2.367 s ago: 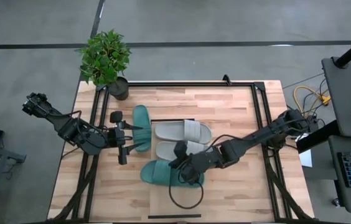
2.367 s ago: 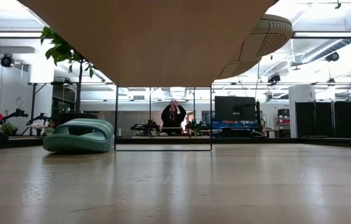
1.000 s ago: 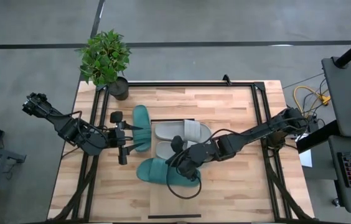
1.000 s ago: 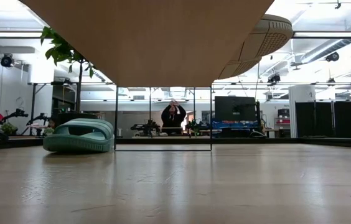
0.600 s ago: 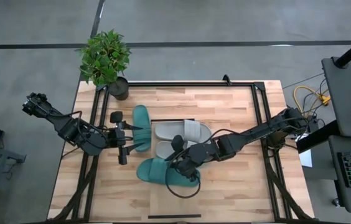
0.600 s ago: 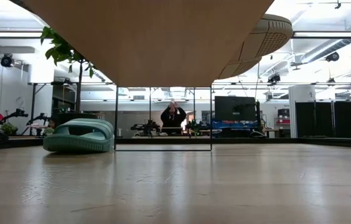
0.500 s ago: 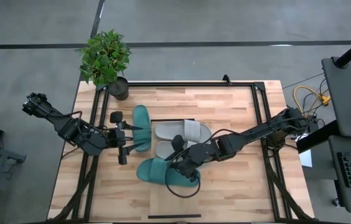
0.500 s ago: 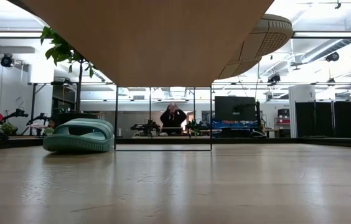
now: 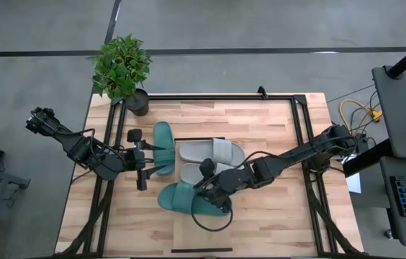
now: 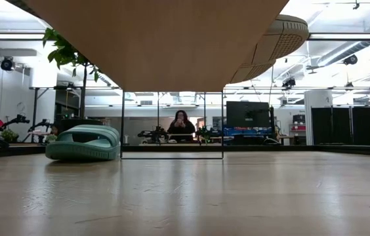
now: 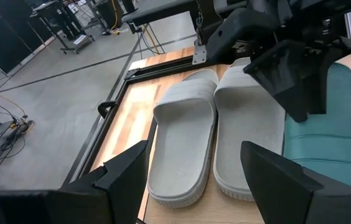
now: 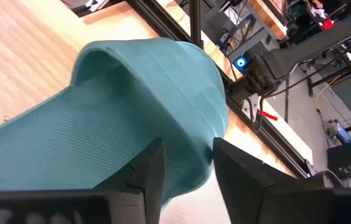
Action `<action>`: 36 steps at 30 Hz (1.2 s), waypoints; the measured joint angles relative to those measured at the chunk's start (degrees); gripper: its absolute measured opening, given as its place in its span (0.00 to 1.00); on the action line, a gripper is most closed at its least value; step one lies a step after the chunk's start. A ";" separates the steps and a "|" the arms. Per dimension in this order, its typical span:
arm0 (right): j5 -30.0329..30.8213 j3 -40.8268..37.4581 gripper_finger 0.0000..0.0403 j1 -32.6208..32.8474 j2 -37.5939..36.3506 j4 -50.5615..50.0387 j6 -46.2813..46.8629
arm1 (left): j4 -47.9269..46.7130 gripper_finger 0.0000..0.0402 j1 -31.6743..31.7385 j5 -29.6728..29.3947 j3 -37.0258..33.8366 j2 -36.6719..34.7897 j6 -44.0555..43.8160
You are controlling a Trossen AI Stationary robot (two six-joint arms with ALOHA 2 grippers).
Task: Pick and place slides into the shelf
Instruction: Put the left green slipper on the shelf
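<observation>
— What crowds the tabletop (image 9: 260, 129)?
— A potted plant (image 9: 122, 68) at the far left corner, black frame rails (image 9: 305, 144) along the sides.
— The slides?
— The grey pair (image 9: 210, 160) lies mid-table on the shelf (image 10: 159, 39); one teal slide (image 9: 163, 147) beside the left gripper (image 9: 147, 152), fingers spread, empty. The right gripper (image 9: 214, 193) sits over the other teal slide (image 9: 187, 198), fingers parted about its strap.
— Beyond?
— A person (image 10: 181, 124) in the room
</observation>
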 joint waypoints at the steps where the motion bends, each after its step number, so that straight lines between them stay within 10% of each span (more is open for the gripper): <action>1: 0.02 0.00 0.30 -0.02 0.00 0.19 -0.02 | 0.00 0.59 0.01 0.00 0.00 0.00 0.00; 20: -0.23 0.00 0.04 0.07 -0.04 1.12 -2.42 | 0.02 0.59 0.01 0.00 0.00 0.00 0.00; 36: -2.01 -0.02 0.02 -0.02 -0.07 1.01 -2.01 | 0.04 0.59 -0.02 0.00 0.00 0.00 0.00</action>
